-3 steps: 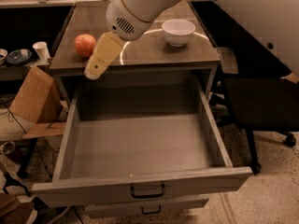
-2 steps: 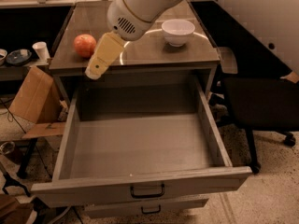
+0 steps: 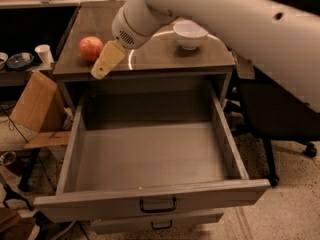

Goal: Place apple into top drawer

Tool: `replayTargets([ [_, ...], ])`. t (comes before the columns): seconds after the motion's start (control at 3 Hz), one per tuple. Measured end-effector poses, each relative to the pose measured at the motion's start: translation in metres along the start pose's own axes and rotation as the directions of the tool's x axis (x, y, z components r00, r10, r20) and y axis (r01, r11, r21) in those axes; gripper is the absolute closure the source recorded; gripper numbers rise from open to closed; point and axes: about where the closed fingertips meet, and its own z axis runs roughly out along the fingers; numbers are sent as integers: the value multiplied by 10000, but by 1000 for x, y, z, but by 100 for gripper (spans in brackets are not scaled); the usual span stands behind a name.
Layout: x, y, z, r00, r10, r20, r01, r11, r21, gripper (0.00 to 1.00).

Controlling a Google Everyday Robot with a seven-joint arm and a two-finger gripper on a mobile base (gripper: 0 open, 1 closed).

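Observation:
The apple (image 3: 91, 48), round and red-orange, sits on the cabinet top near its left edge. The top drawer (image 3: 150, 196) is pulled fully open below, grey and empty inside, with a dark loop handle on its front. My gripper (image 3: 106, 61), cream-coloured at the end of the big white arm, hangs over the cabinet top's front edge. It is just right of and slightly in front of the apple, not touching it, and holds nothing that I can see.
A white bowl (image 3: 189, 34) stands on the cabinet top (image 3: 165, 54) to the right. A narrower drawer front (image 3: 160, 224) is below. A cardboard piece (image 3: 32, 104) and a cup (image 3: 44, 54) are on the left, a dark chair (image 3: 280, 114) on the right.

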Motion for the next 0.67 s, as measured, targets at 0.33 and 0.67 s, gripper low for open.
replayTargets([
  [0.33, 7, -40, 46, 9992, 357, 187, -368, 9975, 604, 0],
  [0.67, 15, -72, 90, 9977, 623, 273, -640, 9958, 650, 0],
])
